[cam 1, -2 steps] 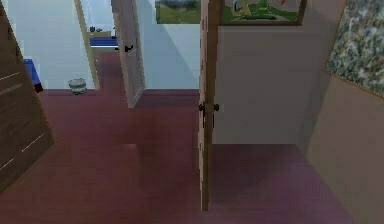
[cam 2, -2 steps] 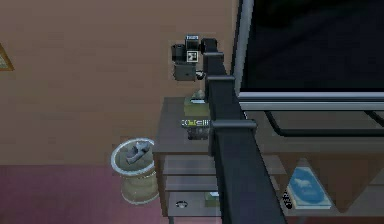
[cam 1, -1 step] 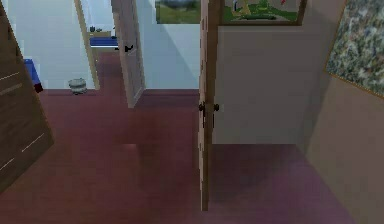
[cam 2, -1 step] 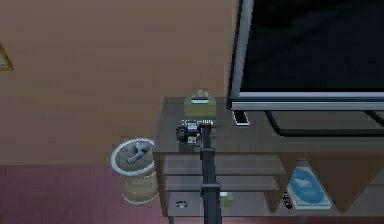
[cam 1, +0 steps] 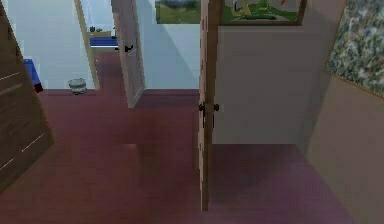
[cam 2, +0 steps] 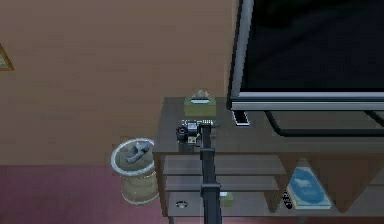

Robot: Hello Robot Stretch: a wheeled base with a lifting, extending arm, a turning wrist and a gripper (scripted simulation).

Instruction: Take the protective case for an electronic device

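We see a maroon floor point(cam 1: 100, 150), a brown wooden door point(cam 1: 207, 60), a white door point(cam 1: 127, 40), a black television screen point(cam 2: 310, 45) and a mottled green-and-cream wall hanging point(cam 1: 358, 50).

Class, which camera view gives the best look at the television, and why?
The arm side view: the television stands on its wooden stand, its dark screen facing the camera. The forward view faces elsewhere, toward a wooden door and hallway floor.

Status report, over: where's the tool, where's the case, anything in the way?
Tool against the TV stand top; can't tell if it holds anything. Small flat dark thing, maybe the case, by the TV's lower corner. Tan box just beyond the tool.
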